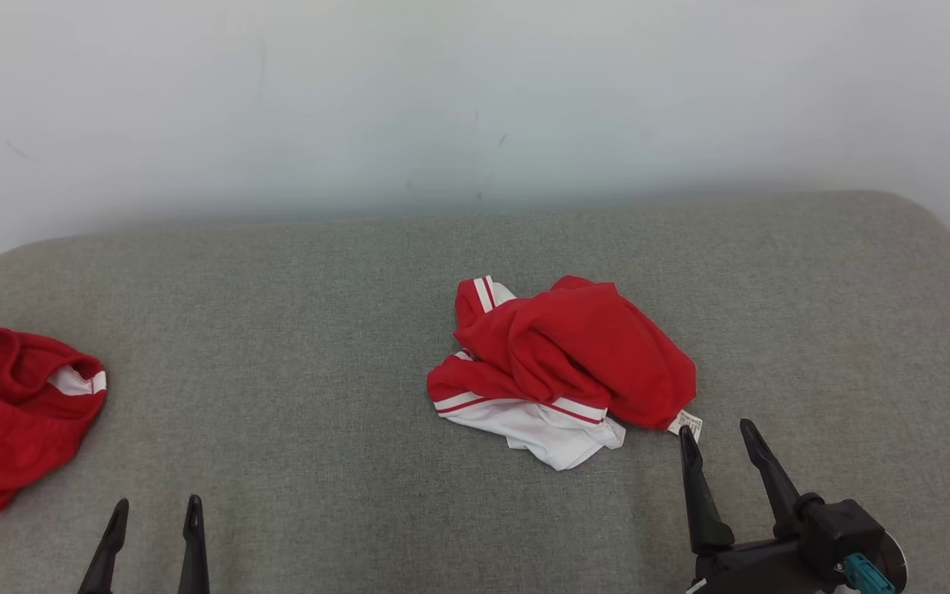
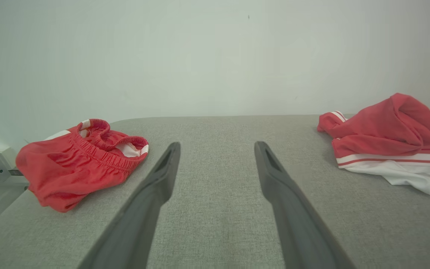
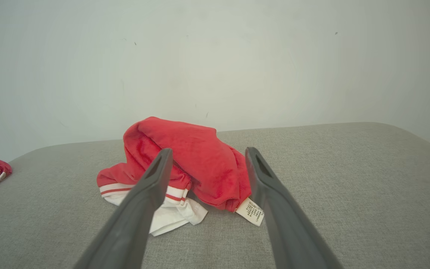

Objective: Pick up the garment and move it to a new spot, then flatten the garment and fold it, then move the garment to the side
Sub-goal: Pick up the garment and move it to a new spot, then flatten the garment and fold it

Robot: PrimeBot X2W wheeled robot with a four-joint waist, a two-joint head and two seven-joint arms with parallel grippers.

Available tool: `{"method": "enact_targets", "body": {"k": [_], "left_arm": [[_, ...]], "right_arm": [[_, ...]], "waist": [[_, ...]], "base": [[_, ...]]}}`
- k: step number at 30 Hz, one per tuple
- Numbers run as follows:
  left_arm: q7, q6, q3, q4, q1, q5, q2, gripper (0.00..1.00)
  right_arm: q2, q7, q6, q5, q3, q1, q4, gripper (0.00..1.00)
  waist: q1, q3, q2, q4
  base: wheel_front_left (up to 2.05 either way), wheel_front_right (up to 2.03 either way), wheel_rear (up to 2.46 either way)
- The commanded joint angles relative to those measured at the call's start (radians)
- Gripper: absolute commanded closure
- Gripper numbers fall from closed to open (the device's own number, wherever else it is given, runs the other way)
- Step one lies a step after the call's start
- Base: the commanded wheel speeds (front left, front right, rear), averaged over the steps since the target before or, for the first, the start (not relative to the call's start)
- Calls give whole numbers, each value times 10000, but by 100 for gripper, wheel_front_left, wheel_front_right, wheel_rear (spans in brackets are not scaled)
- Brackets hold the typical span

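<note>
The crumpled red and white garment [image 1: 562,367] lies in the middle of the grey cushion [image 1: 318,330]. The right pincer [image 1: 714,429] stands wide and empty, its tips just beside the garment's white label [image 1: 688,423]. The left pincer [image 1: 157,502], also wide and empty, is well apart from the garment, nearer to a second red garment [image 1: 13,412].

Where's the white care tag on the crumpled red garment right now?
In the head view the care tag lies on the grey cushion at the near right corner of the crumpled red garment, just ahead of the right gripper.
</note>
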Motion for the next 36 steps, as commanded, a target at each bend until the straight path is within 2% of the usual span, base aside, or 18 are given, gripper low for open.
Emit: {"method": "enact_targets", "body": {"k": [1, 10, 36], "left_arm": [[-35, -4, -15, 52, 55, 86, 48, 0], [-34, -60, -209, 274, -53, -55, 191, 0], [-34, -68, -181, 266, -23, -65, 156, 0]], "right_arm": [[24, -6, -21, -53, -17, 72, 13, 0], [25, -6, -21, -132, -63, 84, 148, 0], [24, -6, -21, -58, 3, 64, 246, 0]], "waist": [[0, -3, 0, 1], [0, 35, 0, 4], [0, 46, 0, -10]], "base": [[0, 0, 0], [0, 0, 0], [0, 0, 0]]}}
